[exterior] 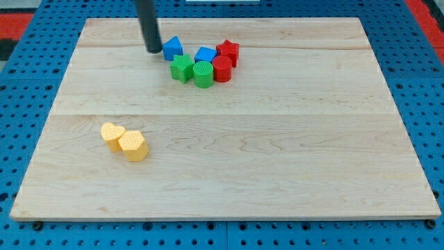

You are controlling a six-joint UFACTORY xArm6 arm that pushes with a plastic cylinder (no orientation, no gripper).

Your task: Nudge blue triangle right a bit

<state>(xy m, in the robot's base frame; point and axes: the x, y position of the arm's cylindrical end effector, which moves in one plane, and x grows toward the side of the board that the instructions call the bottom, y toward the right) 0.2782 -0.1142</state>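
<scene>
My tip (153, 50) is a plain rod with nothing to open or close. It sits far back on the wooden board (277, 180), right beside the left side of the blue triangle (172, 47). To the right are a blue cube (205, 54), red star (228, 49), red cylinder (222, 68), green star (182, 67) and green cylinder (202, 73). Two yellow blocks (124, 141) touch each other near the left.
</scene>
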